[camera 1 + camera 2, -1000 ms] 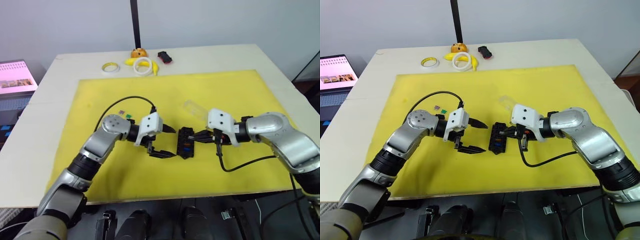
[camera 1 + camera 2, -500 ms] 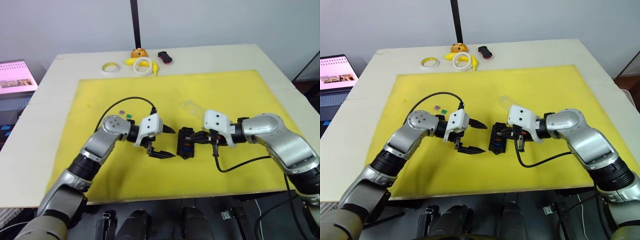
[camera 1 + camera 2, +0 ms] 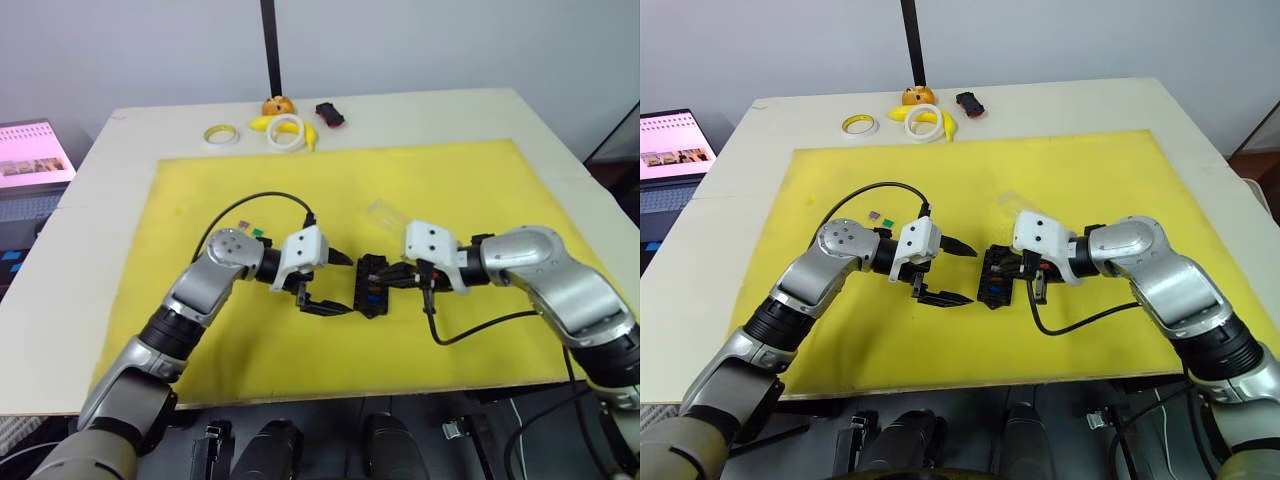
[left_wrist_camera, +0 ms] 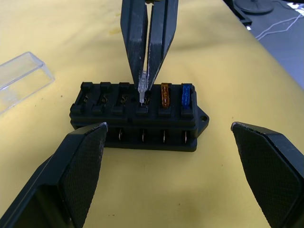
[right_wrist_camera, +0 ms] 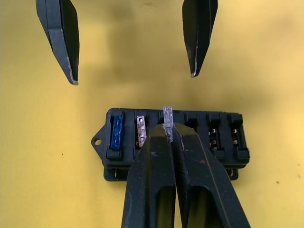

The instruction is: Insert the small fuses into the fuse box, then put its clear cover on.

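A pale beige table [image 3: 80, 260] carries a large yellow mat [image 3: 300, 190] that covers most of its top, leaving a bare margin at the back and sides. Behind the table's far edge stands a plain light grey wall [image 3: 430, 45], and a black vertical pole [image 3: 270, 45] rises against it just beyond the table. Off the table's left edge, a laptop screen [image 3: 675, 138] glows pink and white
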Controlling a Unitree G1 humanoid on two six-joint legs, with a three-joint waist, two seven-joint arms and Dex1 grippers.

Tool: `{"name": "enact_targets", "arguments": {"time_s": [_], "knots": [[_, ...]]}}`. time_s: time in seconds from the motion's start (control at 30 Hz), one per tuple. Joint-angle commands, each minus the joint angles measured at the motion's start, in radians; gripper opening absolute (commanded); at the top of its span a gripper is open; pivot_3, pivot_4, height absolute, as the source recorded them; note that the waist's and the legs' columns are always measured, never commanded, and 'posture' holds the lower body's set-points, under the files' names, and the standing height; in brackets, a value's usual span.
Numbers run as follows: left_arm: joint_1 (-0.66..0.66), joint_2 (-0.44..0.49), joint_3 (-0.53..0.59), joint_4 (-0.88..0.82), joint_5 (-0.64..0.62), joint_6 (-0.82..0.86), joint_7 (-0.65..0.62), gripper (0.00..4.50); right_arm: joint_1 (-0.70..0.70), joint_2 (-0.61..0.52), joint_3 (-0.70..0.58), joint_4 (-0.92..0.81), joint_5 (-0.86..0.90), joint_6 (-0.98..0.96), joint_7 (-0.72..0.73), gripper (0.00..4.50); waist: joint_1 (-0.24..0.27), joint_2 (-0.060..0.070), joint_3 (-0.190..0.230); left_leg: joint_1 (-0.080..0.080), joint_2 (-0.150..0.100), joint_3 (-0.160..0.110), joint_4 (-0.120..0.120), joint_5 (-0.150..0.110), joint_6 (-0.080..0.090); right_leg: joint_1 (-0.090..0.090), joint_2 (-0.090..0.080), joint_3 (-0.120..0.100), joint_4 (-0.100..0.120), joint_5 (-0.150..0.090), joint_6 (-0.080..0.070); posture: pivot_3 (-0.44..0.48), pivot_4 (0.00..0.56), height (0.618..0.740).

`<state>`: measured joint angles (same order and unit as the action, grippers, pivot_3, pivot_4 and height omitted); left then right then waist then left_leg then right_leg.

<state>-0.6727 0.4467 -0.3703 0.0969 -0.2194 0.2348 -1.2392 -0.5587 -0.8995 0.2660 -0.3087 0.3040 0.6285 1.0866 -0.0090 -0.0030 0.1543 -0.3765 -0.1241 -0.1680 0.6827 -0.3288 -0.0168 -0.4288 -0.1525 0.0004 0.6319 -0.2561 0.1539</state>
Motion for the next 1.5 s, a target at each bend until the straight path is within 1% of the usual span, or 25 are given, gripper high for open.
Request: {"name": "enact_targets", "arguments": {"time_s": [0.03, 0.27, 0.63, 0.97, 1.5], "knots": [[-0.009, -0.003, 0.015, -0.02, 0.003, -0.014, 0.0, 4.41, -0.011, -0.003, -0.01, -0.025, -0.019, -0.008, 0.007, 0.0, 0.0, 0.0, 0.0, 0.0, 0.0, 0.0, 0.0, 0.0, 0.0, 0.0, 0.0, 0.0, 0.0, 0.0, 0.0, 0.0, 0.15, 0.74], [-0.012, -0.016, 0.015, -0.024, 0.006, -0.005, 0.007, 4.41, 0.001, -0.002, 0.004, -0.012, -0.058, -0.026, 0.017, 0.0, 0.0, 0.0, 0.0, 0.0, 0.0, 0.0, 0.0, 0.0, 0.0, 0.0, 0.0, 0.0, 0.0, 0.0, 0.0, 0.0, 0.15, 0.74], [-0.026, -0.024, 0.014, 0.004, 0.022, -0.018, 0.004, 4.41, -0.02, 0.01, -0.007, -0.021, -0.051, -0.002, 0.045, 0.0, -0.001, 0.0, 0.0, 0.0, 0.0, 0.0, 0.0, 0.0, 0.0, 0.0, 0.0, 0.0, 0.0, 0.0, 0.0, 0.0, 0.15, 0.74], [-0.003, -0.028, 0.009, -0.015, 0.026, -0.025, 0.009, 4.41, 0.003, 0.019, 0.021, -0.017, -0.114, -0.021, 0.025, 0.0, 0.0, 0.0, 0.0, 0.0, 0.0, 0.0, 0.0, 0.0, 0.0, 0.0, 0.0, 0.0, 0.0, 0.0, 0.0, 0.0, 0.15, 0.74], [-0.011, -0.047, 0.01, -0.004, 0.033, -0.024, 0.02, 4.41, -0.007, 0.014, 0.027, -0.005, -0.126, -0.025, 0.043, 0.0, 0.0, 0.0, 0.0, 0.0, 0.0, 0.0, 0.0, 0.0, 0.0, 0.0, 0.0, 0.0, 0.0, 0.0, 0.0, 0.0, 0.15, 0.74]]}}
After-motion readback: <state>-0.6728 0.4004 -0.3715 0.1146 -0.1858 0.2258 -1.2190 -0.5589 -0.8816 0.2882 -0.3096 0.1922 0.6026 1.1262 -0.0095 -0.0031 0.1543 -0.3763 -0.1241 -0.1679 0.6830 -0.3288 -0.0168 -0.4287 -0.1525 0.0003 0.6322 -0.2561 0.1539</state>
